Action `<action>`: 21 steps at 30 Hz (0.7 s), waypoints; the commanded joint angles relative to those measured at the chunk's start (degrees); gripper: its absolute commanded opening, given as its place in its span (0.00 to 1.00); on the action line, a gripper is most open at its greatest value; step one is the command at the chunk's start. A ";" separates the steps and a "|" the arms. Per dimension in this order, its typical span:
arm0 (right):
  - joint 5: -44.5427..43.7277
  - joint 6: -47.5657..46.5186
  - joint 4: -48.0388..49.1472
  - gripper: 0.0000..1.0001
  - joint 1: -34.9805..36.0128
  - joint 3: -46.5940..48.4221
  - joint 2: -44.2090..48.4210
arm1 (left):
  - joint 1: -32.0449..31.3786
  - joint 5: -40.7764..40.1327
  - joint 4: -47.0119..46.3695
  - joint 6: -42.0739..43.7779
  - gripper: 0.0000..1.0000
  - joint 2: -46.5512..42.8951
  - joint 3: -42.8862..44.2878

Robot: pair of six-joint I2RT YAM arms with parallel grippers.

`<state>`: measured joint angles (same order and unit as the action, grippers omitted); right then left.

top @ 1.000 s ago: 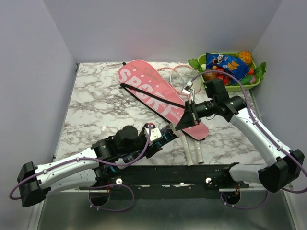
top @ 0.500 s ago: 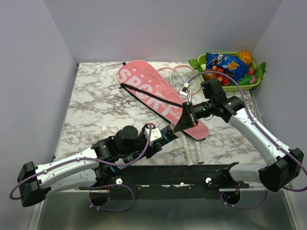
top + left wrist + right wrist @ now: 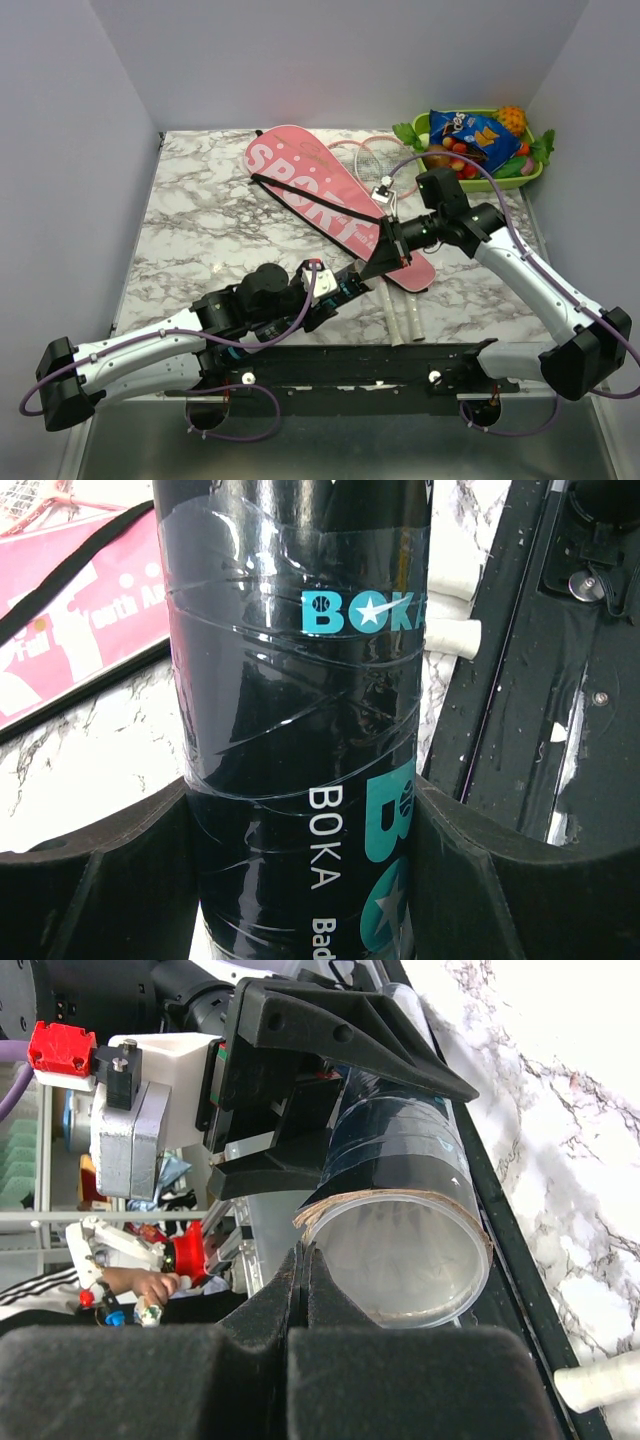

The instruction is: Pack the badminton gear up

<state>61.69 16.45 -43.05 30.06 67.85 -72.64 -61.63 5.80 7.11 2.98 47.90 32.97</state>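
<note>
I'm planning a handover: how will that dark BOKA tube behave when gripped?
Likely slick: the tube looks glossy, with sharp reflections. Probably light and crushable, given its thin-walled open end in the right wrist view. Being round, it could roll if laid down.

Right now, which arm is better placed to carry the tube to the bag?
Left. The left arm has its jaws clamped on both sides of the tube, so it can likely carry it over. The right arm has its jaws shut at the tube's open mouth, holding nothing visible. The bag lies just beyond.
</note>
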 commanded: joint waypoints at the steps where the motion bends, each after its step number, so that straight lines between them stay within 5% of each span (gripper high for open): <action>1: 4.40 0.87 2.00 0.01 1.31 -2.55 0.22 | -0.25 -1.58 -0.87 -0.79 0.00 -1.32 -0.19; 9: 8.00 4.73 7.89 0.01 1.66 -5.80 0.74 | -0.25 -2.02 -1.23 -0.43 0.00 -2.11 0.43; 21: 9.68 8.33 12.20 0.28 1.84 -7.12 1.10 | -0.16 -3.69 -2.63 0.18 0.00 -3.51 2.54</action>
<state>68.71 22.94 -32.16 30.72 61.91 -72.53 -62.00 4.97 9.72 4.10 45.84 32.97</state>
